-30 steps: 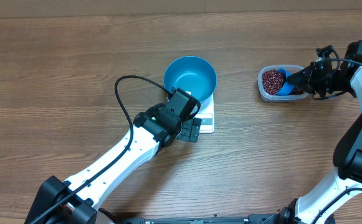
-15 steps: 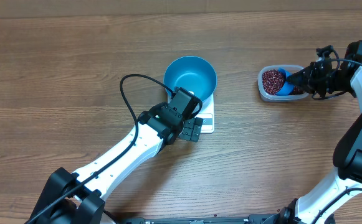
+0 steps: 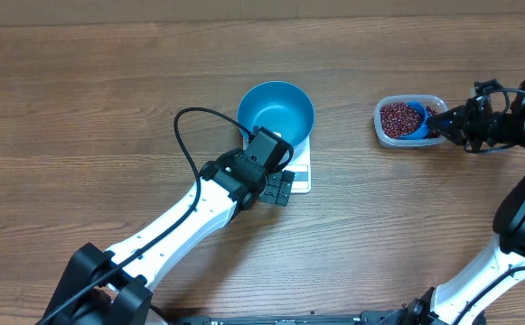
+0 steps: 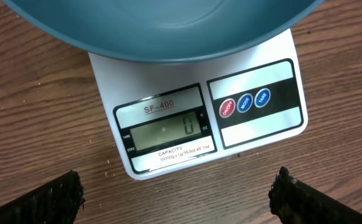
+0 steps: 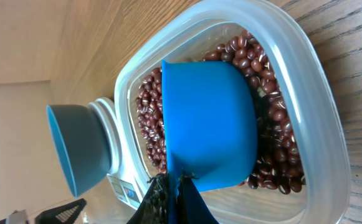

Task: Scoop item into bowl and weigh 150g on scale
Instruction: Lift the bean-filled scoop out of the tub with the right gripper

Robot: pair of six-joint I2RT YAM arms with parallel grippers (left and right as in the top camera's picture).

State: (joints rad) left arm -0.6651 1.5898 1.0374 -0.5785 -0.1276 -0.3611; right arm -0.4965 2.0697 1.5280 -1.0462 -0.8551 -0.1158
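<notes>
Guessing beans (image 5: 279, 124) were loose, light, rolly, spill-prone, so best moved via scoop (image 5: 209, 118). Right jaws clamped tight on its handle; left jaws spread wide, empty, by scale (image 4: 168, 130).

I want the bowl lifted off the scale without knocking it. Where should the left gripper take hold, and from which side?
Pinch the rim of the bowl from above, one finger inside and one outside, at its near-left edge facing the left gripper. It sits upright and empty on the scale, and its round, smooth wall looks too wide to span.
</notes>
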